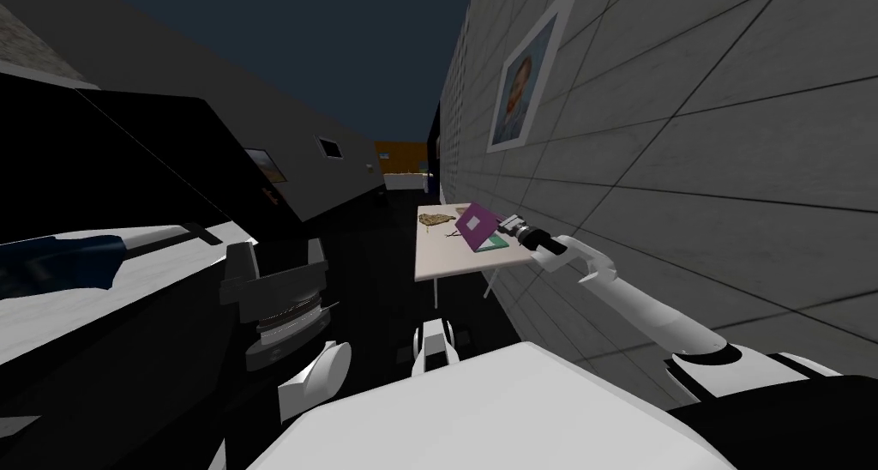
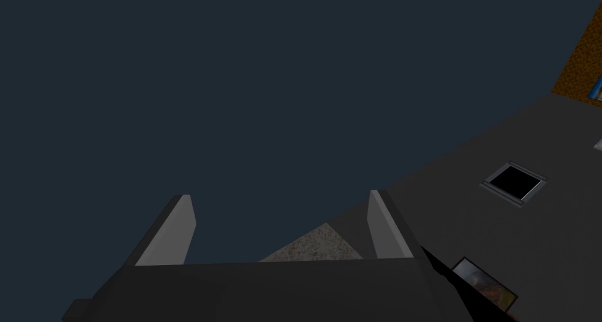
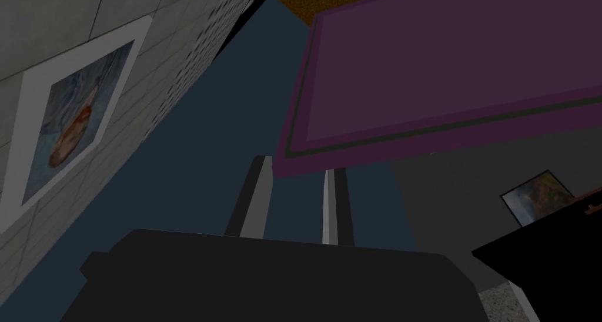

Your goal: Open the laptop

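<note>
- The laptop sits on the pale bench against the tiled wall, at about 12 o'clock from the robot. Its purple lid is already lifted partway and leans over a pale teal base.
- A flat tan thing lies on the bench at about 10 o'clock from the laptop, near it but apart.
- The right pincer reaches in from 3 o'clock of the laptop, right at the lid's free edge.
- In the right wrist view, the right pincer's fingers stand narrow with only a slim gap. Their tips meet the lid's edge near a corner and are hidden behind it. Whether they pinch the lid or only bear against it cannot be told.
- The left pincer is spread wide, holds nothing and plays no part in the work.
- Judged from its look, the lid is a thin, stiff, light panel that swings on a hinge. Its smooth face would let blade fingers slide.
- The best hold is likely the free edge, away from the hinge, pushed along the lid's arc.
- The light base may skid or tip on the bench if the push runs sideways.
</note>
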Tool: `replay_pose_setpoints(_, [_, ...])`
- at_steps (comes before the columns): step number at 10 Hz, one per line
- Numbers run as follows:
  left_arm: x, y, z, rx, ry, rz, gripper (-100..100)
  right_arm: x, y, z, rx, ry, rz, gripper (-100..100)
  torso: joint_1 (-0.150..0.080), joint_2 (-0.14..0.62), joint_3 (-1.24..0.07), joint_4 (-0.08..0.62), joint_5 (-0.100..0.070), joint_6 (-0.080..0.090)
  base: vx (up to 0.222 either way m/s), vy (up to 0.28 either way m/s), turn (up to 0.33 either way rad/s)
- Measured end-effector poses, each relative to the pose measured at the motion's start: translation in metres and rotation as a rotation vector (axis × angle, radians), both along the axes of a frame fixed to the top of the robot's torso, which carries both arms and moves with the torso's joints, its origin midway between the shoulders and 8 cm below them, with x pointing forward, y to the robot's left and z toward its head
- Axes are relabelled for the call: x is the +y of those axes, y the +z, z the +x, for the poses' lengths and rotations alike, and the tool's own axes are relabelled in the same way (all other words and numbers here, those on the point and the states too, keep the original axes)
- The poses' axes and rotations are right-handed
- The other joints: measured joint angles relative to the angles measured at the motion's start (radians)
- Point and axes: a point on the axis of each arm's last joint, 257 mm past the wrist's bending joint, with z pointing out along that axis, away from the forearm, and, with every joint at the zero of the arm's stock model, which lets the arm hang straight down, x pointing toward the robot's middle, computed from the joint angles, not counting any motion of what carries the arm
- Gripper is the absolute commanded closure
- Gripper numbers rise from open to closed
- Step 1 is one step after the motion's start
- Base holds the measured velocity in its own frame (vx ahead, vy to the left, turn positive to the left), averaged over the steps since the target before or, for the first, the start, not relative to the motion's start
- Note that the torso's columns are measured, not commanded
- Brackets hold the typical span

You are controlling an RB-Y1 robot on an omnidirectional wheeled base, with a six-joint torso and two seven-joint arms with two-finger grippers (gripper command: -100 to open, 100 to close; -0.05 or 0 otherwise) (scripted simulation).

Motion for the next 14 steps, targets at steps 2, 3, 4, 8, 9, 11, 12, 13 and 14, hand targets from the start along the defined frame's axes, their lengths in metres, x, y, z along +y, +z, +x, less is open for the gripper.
replay_pose_setpoints(2, [0.0, 0.0, 0.0, 0.0, 0.0, 0.0, 0, -0.004, -0.01, -0.001, 0.001, -0.011, 0.082, 100, 0.001, 0.001, 0.001, -0.001, -0.001, 0.0, -0.022, -0.065, 0.02])
replay_pose_setpoints(3, [0.0, 0.0, 0.0, 0.0, 0.0, 0.0, 0, -0.004, -0.01, -0.001, 0.001, -0.013, 0.088, 100, 0.004, 0.001, 0.0, 0.002, 0.003, 0.0, -0.037, -0.065, 0.043])
replay_pose_setpoints(4, [0.0, 0.0, 0.0, 0.0, 0.0, 0.0, 0, -0.008, -0.017, 0.002, -0.003, -0.022, 0.128, 100, 0.003, 0.002, 0.001, 0.002, 0.003, -0.001, -0.049, -0.099, 0.103])
replay_pose_setpoints(8, [0.0, 0.0, 0.0, 0.0, 0.0, 0.0, 0, -0.015, -0.045, 0.006, -0.012, -0.042, 0.308, 100, 0.003, 0.001, 0.001, 0.001, 0.001, -0.001, -0.032, -0.088, 0.045])
replay_pose_setpoints(9, [0.0, 0.0, 0.0, 0.0, 0.0, 0.0, 0, -0.016, -0.054, 0.009, -0.014, -0.048, 0.349, 100, 0.004, 0.001, 0.001, 0.0, 0.0, -0.002, -0.042, -0.073, 0.05])
replay_pose_setpoints(11, [0.0, 0.0, 0.0, 0.0, 0.0, 0.0, 0, -0.017, -0.07, 0.008, -0.011, -0.058, 0.435, -100, 0.006, 0.002, 0.001, 0.001, 0.002, -0.002, -0.023, -0.056, 0.01])
replay_pose_setpoints(12, [0.0, 0.0, 0.0, 0.0, 0.0, 0.0, 0, -0.019, -0.06, 0.008, -0.015, -0.055, 0.44, -100, 0.006, 0.003, 0.001, 0.004, 0.005, 0.0, 0.001, 0.0, -0.02])
replay_pose_setpoints(13, [0.0, 0.0, 0.0, 0.0, 0.0, 0.0, 0, -0.019, -0.055, 0.01, -0.014, -0.057, 0.438, -100, 0.006, 0.003, 0.001, 0.006, 0.006, 0.001, 0.005, 0.015, -0.015])
replay_pose_setpoints(14, [0.0, 0.0, 0.0, 0.0, 0.0, 0.0, 0, -0.018, -0.048, 0.01, -0.014, -0.056, 0.436, -100, 0.004, 0.004, 0.002, 0.007, 0.006, 0.002, 0.004, 0.014, -0.014])
